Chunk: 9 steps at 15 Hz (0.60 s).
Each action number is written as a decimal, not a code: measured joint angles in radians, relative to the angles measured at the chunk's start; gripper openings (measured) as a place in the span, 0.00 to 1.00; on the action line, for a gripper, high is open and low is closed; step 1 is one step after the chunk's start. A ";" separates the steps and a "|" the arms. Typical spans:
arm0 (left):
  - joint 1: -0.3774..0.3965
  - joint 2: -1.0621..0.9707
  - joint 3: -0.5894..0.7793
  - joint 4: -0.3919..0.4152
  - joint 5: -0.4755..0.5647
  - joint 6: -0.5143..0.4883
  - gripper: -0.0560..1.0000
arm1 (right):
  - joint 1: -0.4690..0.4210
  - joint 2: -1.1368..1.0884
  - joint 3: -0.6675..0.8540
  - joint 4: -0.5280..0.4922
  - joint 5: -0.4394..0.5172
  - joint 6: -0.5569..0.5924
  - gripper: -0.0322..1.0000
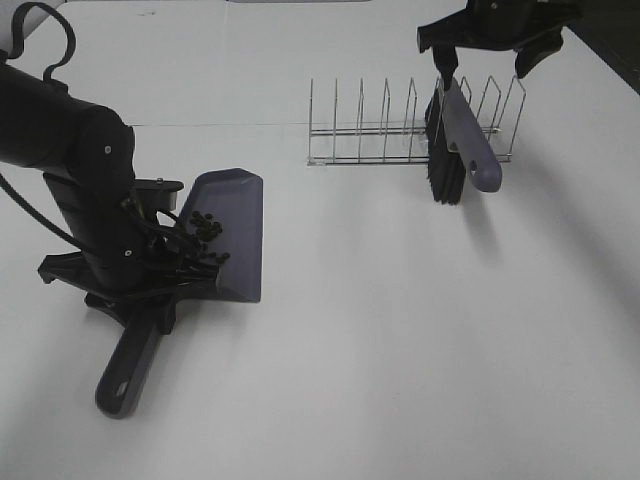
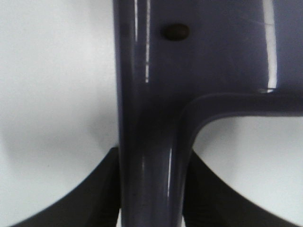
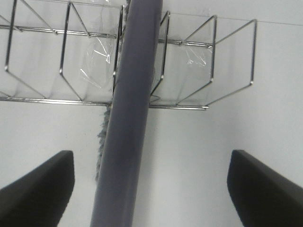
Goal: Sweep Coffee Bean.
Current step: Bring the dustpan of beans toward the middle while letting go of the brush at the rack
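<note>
The purple dustpan (image 1: 235, 225) lies on the white table at the left, its handle (image 1: 127, 372) pointing toward the front. Several coffee beans (image 1: 203, 232) sit in a loose cluster inside the pan near the handle end; one bean (image 2: 175, 31) shows in the left wrist view. My left gripper (image 1: 150, 290) is shut on the dustpan handle (image 2: 151, 142), with a dark finger (image 2: 97, 189) on each side. The purple brush (image 1: 462, 140) with black bristles leans in the wire rack (image 1: 380, 130). My right gripper (image 1: 485, 62) hovers open above the brush handle (image 3: 125, 118), not touching it.
The wire rack (image 3: 203, 61) stands at the back right of the white table (image 1: 400, 330). A dark edge runs along the far right corner (image 1: 620, 50). The left arm's body (image 1: 70, 150) and cables stand over the table's left side.
</note>
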 joint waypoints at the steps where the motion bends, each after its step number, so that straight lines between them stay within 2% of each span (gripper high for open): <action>1: 0.000 0.000 0.000 0.000 -0.001 0.000 0.38 | 0.000 -0.034 0.000 0.020 0.041 -0.014 0.78; 5: 0.000 -0.018 -0.003 0.000 -0.029 -0.016 0.38 | 0.009 -0.115 0.039 0.227 0.076 -0.092 0.76; 9: 0.000 -0.031 -0.074 -0.046 -0.031 -0.013 0.38 | 0.070 -0.215 0.249 0.210 0.079 -0.109 0.76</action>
